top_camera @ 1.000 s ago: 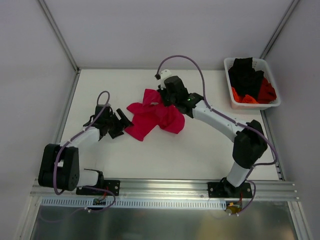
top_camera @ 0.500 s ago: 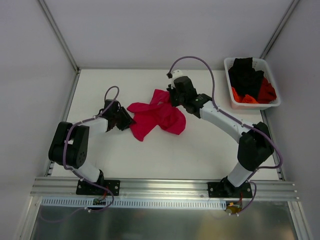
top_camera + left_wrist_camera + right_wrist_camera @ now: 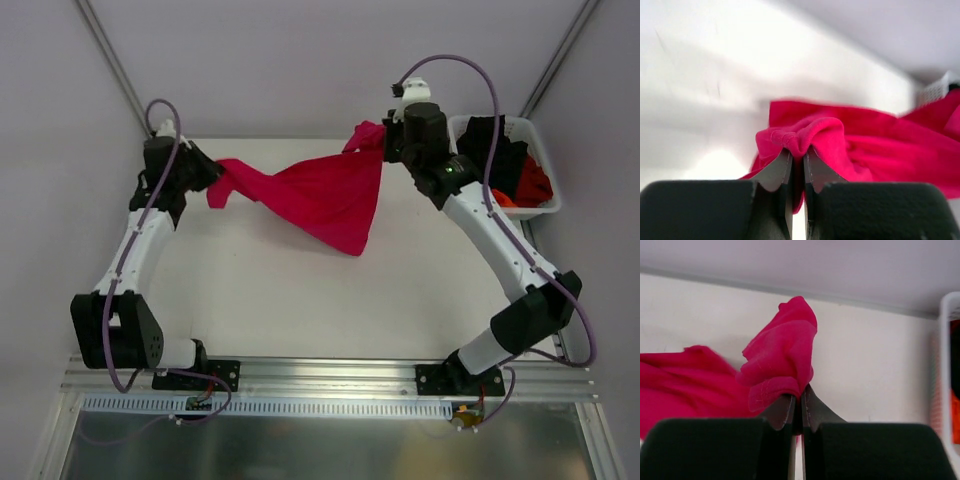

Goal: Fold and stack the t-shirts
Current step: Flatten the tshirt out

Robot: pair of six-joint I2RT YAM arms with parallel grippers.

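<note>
Crimson-pink t-shirt [image 3: 330, 195] stretched above white table [image 3: 300, 300], clamped by left gripper [image 3: 206, 172] and right gripper [image 3: 386, 141].

No legible text, labels, brand marks, numbers or signs in any view.

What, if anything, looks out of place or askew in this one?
Nothing damaged or spilled. The crimson-pink shirt hangs lopsided between the left gripper and right gripper: bunched near the left, sagging to a point nearer the right. The shirts in the basket lie heaped, unfolded.
</note>
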